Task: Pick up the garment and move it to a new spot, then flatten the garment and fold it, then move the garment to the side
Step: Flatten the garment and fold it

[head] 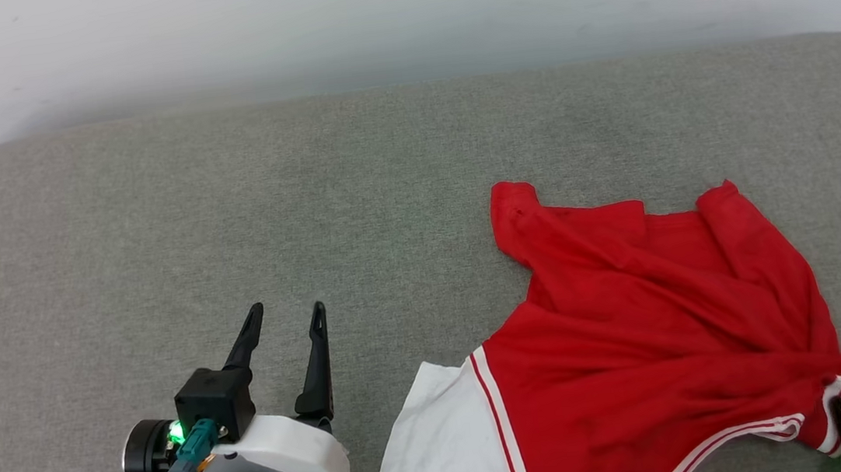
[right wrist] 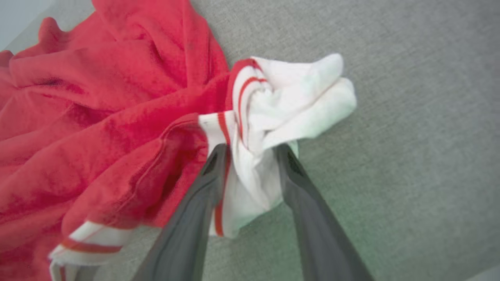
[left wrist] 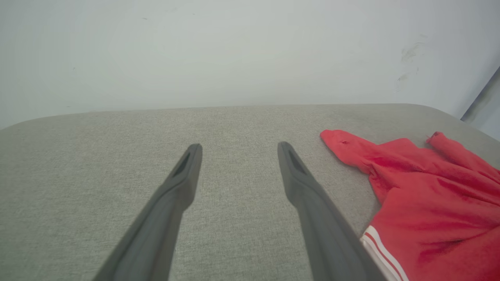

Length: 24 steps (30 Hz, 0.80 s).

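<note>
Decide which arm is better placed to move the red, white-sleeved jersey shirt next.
Right. The right end effector is letting go of the red jersey shirt at its bunched white sleeve; the left end effector hangs open, apart.

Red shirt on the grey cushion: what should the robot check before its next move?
1. Right gripper opening around the white sleeve: ok.
2. Left gripper open and holding nothing: ok.
3. Red jersey shirt lying flat: not ok, crumpled.
4. Bare grey cushion beside the shirt for a new spot: ok.
5. Grip firm enough to lift: no, gripper opening.
</note>
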{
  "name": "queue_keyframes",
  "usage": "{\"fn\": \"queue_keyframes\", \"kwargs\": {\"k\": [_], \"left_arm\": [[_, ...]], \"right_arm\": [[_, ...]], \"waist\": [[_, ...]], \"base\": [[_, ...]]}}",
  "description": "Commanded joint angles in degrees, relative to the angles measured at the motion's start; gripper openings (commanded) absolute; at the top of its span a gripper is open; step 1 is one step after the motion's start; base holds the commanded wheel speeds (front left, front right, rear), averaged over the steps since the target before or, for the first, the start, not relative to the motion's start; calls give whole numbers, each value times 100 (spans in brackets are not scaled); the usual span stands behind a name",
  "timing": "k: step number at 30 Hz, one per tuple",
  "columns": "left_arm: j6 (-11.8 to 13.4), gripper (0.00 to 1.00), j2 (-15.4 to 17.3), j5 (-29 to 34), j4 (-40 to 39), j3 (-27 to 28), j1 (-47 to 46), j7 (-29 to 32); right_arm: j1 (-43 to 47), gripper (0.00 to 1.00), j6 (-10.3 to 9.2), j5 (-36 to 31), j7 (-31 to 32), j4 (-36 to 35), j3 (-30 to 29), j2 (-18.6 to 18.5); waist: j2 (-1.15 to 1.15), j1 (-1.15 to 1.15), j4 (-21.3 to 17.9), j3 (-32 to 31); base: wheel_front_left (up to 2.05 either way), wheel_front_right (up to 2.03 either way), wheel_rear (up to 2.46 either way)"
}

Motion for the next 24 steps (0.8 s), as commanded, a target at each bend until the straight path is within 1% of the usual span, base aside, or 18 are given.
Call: {"fn": "queue_keyframes", "kwargs": {"k": [1,3,6,10,13,16,20,24], "left_arm": [[37,100,39,-22,-13,17,51,4],[46,100,59,-23,-31,15,86,21],[74,100,83,-32,-56,20,111,35],[150,100,82,-52,-96,42,195,36],[191,100,103,-80,-103,68,259,37],[243,100,118,-108,-128,96,340,29],[290,100,167,-128,-163,120,442,26],[404,100,267,-178,-235,219,571,30]], "right_arm": [[-47,100,-2,29,-121,78,16,25],[-137,100,-2,45,-388,197,3,31],[-235,100,-2,-7,-853,155,62,32],[-272,100,-2,-236,-1413,-153,187,30],[-256,100,-2,-517,-1671,-467,295,9],[-228,100,-2,-809,-1816,-809,479,12],[-99,100,-2,-1102,-1870,-1329,902,18],[109,100,-2,-1173,-1766,-1828,1405,24]], "waist": [[0,0,-26,-11],[0,0,-46,-38],[0,0,-58,-95],[0,0,-33,-227],[0,0,13,-324],[0,0,48,-412],[0,0,101,-509],[0,0,112,-592]], "base": [[0,0,0],[0,0,0],[0,0,0],[0,0,0],[0,0,0],[0,0,0],[0,0,0],[0,0,0]]}}
